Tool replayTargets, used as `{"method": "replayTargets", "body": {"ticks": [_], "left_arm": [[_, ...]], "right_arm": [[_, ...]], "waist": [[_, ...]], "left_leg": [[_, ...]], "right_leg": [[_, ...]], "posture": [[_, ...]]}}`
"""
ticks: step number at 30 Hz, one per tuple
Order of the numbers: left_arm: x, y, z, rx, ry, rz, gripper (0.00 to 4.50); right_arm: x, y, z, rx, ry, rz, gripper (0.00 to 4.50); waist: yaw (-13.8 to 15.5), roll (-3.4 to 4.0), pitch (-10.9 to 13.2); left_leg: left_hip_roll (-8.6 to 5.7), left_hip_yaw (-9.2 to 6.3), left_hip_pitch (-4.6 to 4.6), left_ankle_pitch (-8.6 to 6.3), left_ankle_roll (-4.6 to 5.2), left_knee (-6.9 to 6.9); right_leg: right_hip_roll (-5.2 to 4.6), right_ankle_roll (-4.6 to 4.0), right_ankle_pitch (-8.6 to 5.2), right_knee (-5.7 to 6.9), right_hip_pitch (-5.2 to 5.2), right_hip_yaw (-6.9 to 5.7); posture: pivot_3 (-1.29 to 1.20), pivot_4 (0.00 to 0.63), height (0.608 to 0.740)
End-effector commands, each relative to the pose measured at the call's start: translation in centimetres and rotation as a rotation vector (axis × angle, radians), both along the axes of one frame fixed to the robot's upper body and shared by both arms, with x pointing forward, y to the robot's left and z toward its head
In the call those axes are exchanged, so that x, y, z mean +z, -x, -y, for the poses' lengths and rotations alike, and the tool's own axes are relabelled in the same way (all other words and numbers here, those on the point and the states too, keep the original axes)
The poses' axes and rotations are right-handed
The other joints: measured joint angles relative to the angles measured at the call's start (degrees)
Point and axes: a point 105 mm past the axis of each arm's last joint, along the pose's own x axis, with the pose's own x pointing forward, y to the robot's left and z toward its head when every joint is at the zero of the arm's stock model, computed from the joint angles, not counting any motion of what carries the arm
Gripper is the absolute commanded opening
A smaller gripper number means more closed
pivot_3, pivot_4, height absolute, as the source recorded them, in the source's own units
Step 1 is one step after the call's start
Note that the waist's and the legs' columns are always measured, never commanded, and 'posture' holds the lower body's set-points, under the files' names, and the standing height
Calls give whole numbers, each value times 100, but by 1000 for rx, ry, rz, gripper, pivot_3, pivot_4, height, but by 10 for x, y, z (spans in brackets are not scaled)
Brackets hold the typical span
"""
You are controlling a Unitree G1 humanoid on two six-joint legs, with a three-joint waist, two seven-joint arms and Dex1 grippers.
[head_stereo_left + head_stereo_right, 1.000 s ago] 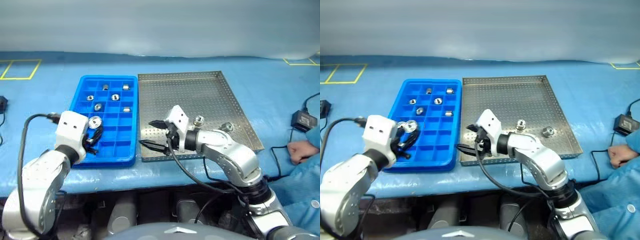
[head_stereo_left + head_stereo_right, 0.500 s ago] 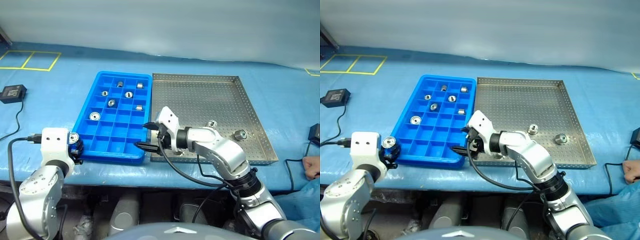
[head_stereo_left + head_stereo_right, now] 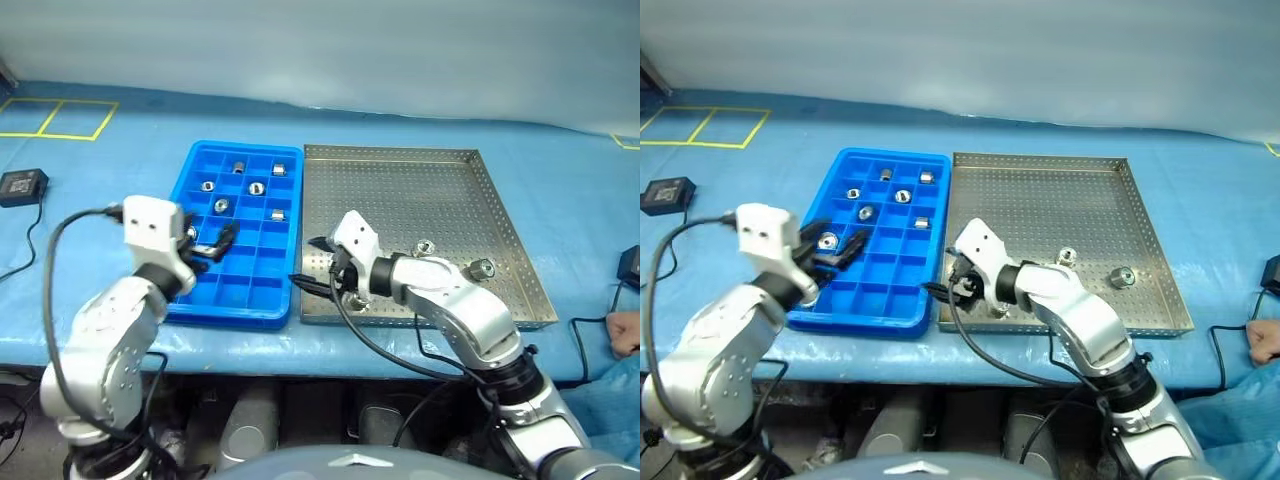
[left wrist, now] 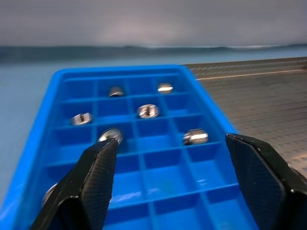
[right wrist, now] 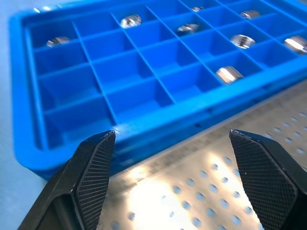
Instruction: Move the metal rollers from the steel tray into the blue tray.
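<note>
Now that the left pincer [image 3: 218, 243] has sprung wide over the bright blue plastic tray with its grid of square compartments [image 3: 283, 305], where a second ago it was clamped on one shiny silver metal roller, that roller has been let go. It sits in a compartment on the blue tray's left side [image 3: 827, 240], at the near corner, behind the pincer's fingers. The left arm swung out past the tray's near-left corner in between and has come back above the grid, its pincer pointing across the compartments with nothing between the fingers [image 4: 96, 178].

That makes eight small ring-like metal rollers in the blue tray: seven in the far and middle rows, plus the new one. Three rollers are left on the large grey perforated steel tray [image 3: 400, 190], one [image 3: 424, 246] mid-tray, one [image 3: 482, 267] nearer its right edge and one by the right pincer near the front edge, well apart from each other.

The right pincer [image 3: 316, 265] hangs over the steel tray's near-left corner, close to the blue tray's wall, fingers spread wide and empty, as they have been throughout; it has only drifted slightly. Both trays lie side by side, touching, on the blue-covered surface [image 3: 120, 140].

In my judgement the task is most of the way through: three transfers remain, and the right arm is the better placed for them, though it must reach back to its right.
</note>
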Motion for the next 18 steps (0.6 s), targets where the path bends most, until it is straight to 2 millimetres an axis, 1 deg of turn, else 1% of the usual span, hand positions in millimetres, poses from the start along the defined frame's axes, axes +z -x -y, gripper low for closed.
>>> {"method": "replayTargets", "body": {"ticks": [1,5,8,12,18], "left_arm": [[-13,1,42,-256,-57,-42,3902],[-34,3,74,-445,-130,-116,3902],[-45,3,86,-523,-156,-151,3902],[-54,2,95,-597,-184,-181,3902],[-73,-5,96,-600,-262,-223,3902]], "right_arm": [[12,-2,20,-85,39,76,4036],[9,2,42,-158,87,73,4036],[10,3,57,-231,119,82,4036],[11,7,68,-288,133,85,4036],[10,10,72,-325,132,84,4036]], "waist": [[-64,0,0],[-276,0,0],[-419,2,1],[-560,2,0],[-712,5,-1]], "left_leg": [[-6,0,0,0,2,0],[-8,0,-1,-3,10,-2],[-7,1,-2,-4,13,-3],[-4,3,-1,-4,14,0],[0,12,2,-1,20,4]], "right_leg": [[0,4,-1,-2,1,0],[2,8,-1,-10,4,1],[3,26,-9,-11,3,4],[4,36,-7,-10,3,7],[3,52,2,-10,2,27]], "posture": [[66,150,740],[-11,150,740],[-56,150,740],[-95,150,740],[-123,150,740]]}}
